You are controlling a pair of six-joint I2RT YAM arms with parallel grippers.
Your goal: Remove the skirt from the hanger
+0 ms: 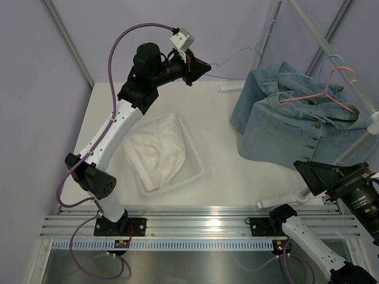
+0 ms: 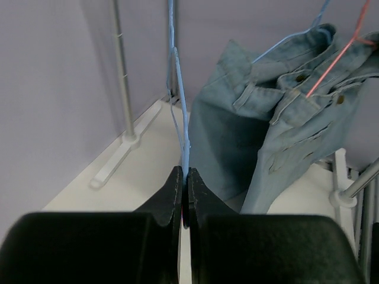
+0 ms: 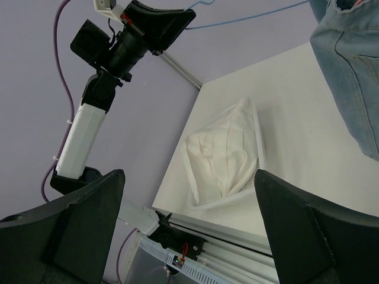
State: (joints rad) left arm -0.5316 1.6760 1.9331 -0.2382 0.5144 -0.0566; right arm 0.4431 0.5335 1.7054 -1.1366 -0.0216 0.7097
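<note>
Left wrist cam shows my left pincer pinched shut on the blue hanger wire; top cam shows that too. Skirt hangs on the rack, right of the tray. Right pincer gapes wide, empty, near its hem. I'd hold the hanger steady and tug the hem down gently.

Faded denim skirt, blue wire hanger, matt white table, crumpled white cloth

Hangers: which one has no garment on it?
The light-blue hanger pinched in the left gripper: its wire is bare. The pink hanger and the other blue hanger each carry a denim garment.
</note>
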